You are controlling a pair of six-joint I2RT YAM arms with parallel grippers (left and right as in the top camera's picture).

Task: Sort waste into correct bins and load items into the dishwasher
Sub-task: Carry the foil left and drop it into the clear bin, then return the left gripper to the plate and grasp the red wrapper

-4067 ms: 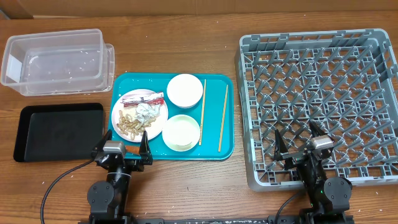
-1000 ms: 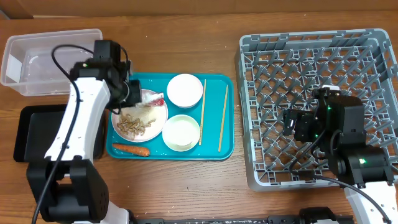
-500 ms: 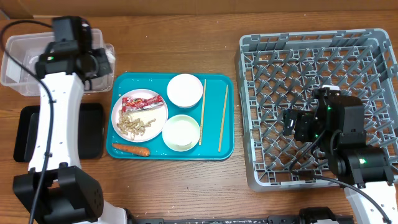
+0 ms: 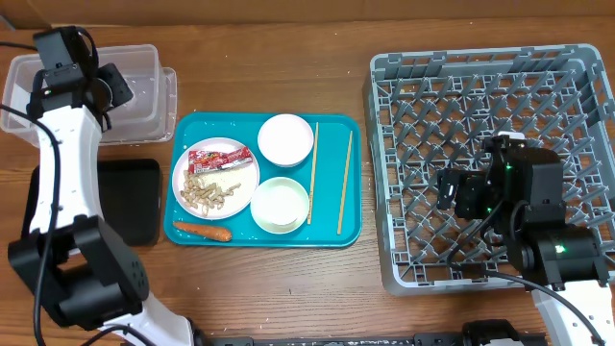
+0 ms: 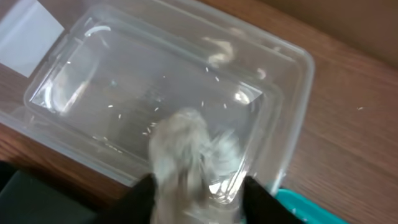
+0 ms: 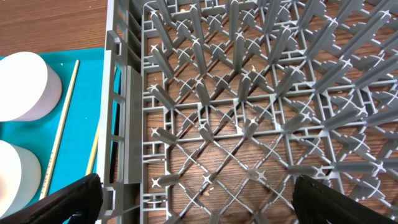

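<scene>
My left gripper hangs over the clear tub at the far left corner of the worktop. Its fingers are opening to let go of the crumpled white tissue (quite blurred in the wrist view). My right gripper hangs with fingers wide apart over the grey dish rack, which lies along the right edge.

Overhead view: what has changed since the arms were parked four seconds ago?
The left gripper picked the crumpled tissue off the plate and carried it up-left over the clear tub; it is now opening to let go. The right gripper came up from rest and hangs open over the grey rack. Wrapper, food scraps, bowls and chopsticks stayed put.
</scene>
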